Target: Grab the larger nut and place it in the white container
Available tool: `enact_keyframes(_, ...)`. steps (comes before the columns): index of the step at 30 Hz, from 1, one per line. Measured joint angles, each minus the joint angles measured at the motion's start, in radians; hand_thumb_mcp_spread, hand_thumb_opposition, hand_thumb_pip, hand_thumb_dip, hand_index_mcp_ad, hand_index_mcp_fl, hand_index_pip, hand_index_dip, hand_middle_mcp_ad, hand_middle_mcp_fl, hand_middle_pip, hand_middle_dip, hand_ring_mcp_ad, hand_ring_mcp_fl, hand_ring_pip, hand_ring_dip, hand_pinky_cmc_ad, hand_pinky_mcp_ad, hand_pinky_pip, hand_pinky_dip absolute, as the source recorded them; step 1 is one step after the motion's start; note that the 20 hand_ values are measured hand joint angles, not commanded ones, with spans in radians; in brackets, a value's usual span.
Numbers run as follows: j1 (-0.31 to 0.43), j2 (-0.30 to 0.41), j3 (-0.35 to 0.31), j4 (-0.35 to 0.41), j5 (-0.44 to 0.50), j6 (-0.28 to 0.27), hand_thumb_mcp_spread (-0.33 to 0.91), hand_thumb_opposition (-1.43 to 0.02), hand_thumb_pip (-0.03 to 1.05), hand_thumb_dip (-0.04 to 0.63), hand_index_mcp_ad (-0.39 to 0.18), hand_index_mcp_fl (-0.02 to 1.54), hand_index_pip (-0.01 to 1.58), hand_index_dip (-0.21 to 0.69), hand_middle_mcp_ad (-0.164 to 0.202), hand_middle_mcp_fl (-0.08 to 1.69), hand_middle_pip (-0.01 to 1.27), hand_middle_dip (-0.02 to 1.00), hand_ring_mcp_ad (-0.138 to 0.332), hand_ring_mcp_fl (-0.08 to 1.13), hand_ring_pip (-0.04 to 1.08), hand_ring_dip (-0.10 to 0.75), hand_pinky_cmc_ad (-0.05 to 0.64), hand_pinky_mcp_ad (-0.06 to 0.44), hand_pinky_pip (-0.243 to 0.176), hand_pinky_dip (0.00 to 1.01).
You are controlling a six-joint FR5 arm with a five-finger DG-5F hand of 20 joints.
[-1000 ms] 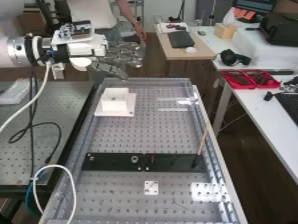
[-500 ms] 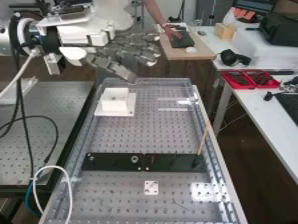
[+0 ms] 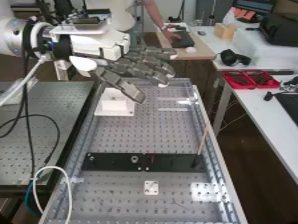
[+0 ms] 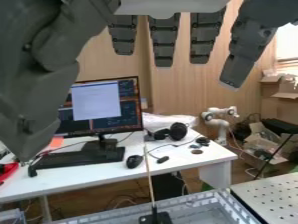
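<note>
Over the far end of our perforated table (image 3: 126, 135), we see the fingers (image 3: 148, 75) nearly straight and spread, gripping nothing. They partly hide the white container (image 3: 113, 101). The larger nut stands on the black bar (image 3: 110, 163), probably with the smaller nut (image 3: 91, 158). A monitor (image 4: 96, 105) faces us from a white desk (image 4: 193, 161).

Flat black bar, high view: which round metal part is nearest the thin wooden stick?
The silvery larger nut, near the middle of the bar; the smaller nut stands farther from the stick, by one end.
</note>
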Motion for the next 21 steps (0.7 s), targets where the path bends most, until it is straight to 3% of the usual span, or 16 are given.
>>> enact_keyframes(10,-0.002,0.001,0.017,-0.033,-0.027,-0.013,0.05,-0.80,0.64,0.045,-0.120,0.03,0.10,-0.134,0.093,0.01,0.13,0.26,0.197,0.00,0.08,0.171,0.468,0.360,-0.136,0.56)
enact_keyframes(21,-0.012,-0.005,0.015,-0.019,-0.065,-0.009,0.05,-0.81,0.64,0.045,-0.110,0.03,0.10,-0.134,0.089,0.01,0.13,0.26,0.194,0.00,0.08,0.171,0.468,0.363,-0.136,0.56)
